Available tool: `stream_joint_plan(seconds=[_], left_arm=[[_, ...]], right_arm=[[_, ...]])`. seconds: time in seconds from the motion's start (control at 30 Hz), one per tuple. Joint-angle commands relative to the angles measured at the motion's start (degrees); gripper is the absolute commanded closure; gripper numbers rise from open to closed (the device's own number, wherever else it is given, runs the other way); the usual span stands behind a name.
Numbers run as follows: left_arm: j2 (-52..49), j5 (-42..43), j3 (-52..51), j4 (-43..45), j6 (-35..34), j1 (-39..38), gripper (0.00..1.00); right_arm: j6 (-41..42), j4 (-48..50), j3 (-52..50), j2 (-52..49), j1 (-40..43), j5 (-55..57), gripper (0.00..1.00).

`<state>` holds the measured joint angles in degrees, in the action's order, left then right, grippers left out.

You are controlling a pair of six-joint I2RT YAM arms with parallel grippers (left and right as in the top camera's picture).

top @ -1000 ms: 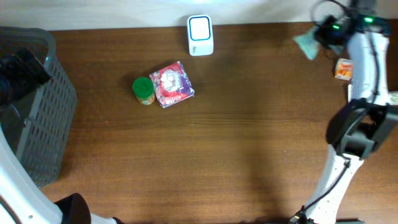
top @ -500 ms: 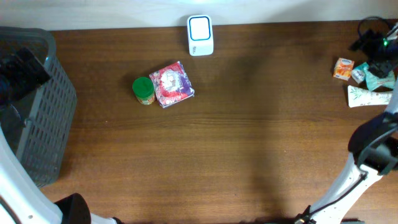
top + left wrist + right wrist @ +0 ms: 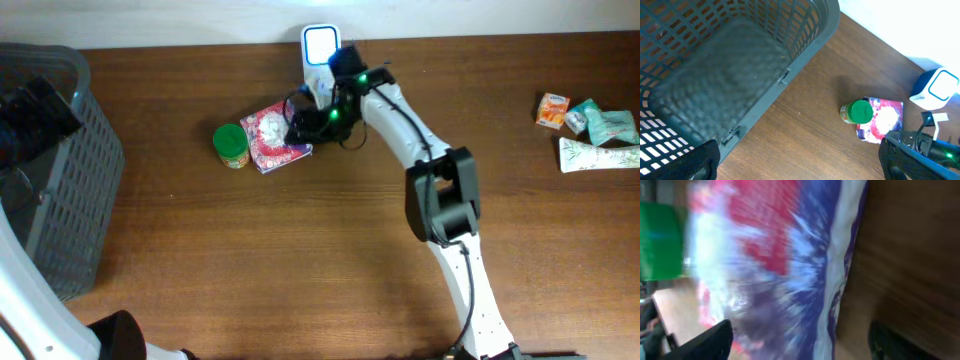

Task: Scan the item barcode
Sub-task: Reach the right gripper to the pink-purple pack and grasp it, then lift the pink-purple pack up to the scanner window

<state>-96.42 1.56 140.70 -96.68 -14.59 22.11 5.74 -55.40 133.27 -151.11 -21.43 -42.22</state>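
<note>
Packet (image 3: 268,138) — on dark wooden table (image 3: 300,260)

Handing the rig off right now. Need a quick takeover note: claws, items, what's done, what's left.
Left claw: open, empty, over the grey basket.
Right claw: open, right at the red-and-purple packet, not gripping it; its wrist view is blurred.
Things: the packet lies on the table beside the green-lidded jar; the scanner stands at the far edge just behind them. Small packets and a tube lie at the right edge.
Done: right claw is at the packet, no grip yet.
Left: grip the packet, show its barcode to the scanner; jar probably next.
</note>
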Motion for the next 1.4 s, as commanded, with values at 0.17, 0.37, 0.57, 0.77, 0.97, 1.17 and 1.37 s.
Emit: stream_joint_plan(seconds=[0.17, 0.37, 0.57, 0.77, 0.97, 1.17, 1.37], left_arm=[[0.4, 0.2, 0.0, 0.0, -0.5, 0.2, 0.01], [0.4, 0.2, 0.0, 0.0, -0.5, 0.2, 0.01], [0.4, 0.2, 0.0, 0.0, -0.5, 0.2, 0.01], [0.4, 0.2, 0.0, 0.0, -0.5, 0.2, 0.01], [0.4, 0.2, 0.0, 0.0, -0.5, 0.2, 0.01], [0.4, 0.2, 0.0, 0.0, -0.5, 0.2, 0.01], [0.4, 0.2, 0.0, 0.0, -0.5, 0.2, 0.01]], right_arm=[[-0.2, -12.2, 5.3, 4.7, 2.3, 11.0, 0.96], [19.3, -40.7, 9.1, 16.0, -0.7, 73.1, 0.96], [14.0, -27.6, -9.8, 15.6, -9.6, 60.9, 0.73], [14.0, -32.0, 13.3, 15.6, -17.3, 56.1, 0.01], [-8.1, -39.8, 8.2, 15.5, 12.8, 19.5, 0.01], [-11.3, -7.2, -28.2, 15.5, 19.8, -13.0, 0.19], [-4.8, 1.8, -31.1, 15.6, 17.8, -17.0, 0.96]])
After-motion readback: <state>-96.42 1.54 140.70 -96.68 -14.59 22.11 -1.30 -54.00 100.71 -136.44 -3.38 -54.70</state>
